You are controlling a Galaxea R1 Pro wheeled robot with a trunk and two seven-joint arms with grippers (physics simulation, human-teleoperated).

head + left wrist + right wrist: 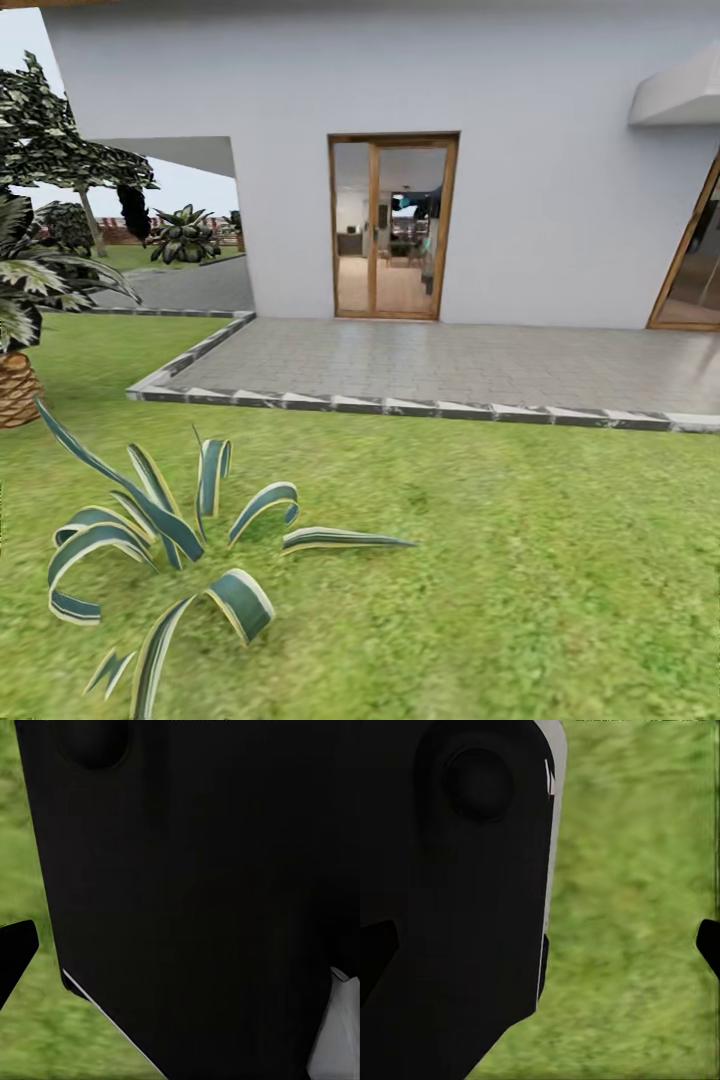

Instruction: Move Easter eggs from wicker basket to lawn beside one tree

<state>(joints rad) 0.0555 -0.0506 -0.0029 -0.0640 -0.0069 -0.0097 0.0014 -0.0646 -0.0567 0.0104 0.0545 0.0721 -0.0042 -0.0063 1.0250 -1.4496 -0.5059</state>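
- Lawn [520, 560] ahead and under both wrist cameras; eggs and basket yet to be found.
- Pincer state, either arm: cannot tell, dark robot body blocking.
- Striped agave [170, 560] close ahead-left, patio [450, 365] and white house [400, 70] beyond.
- Best now: turn base, scan for basket, skirt agave.

My left wrist cam: big matte-black body panel [202, 892], flat, with a thin pale edge line low down, a round dimple near one corner, and a light grey piece at another corner. My right wrist cam: same black housing [457, 907] with a round recessed boss, grey-white trim along its edge. Black finger tip [709, 945] at the frame edge.
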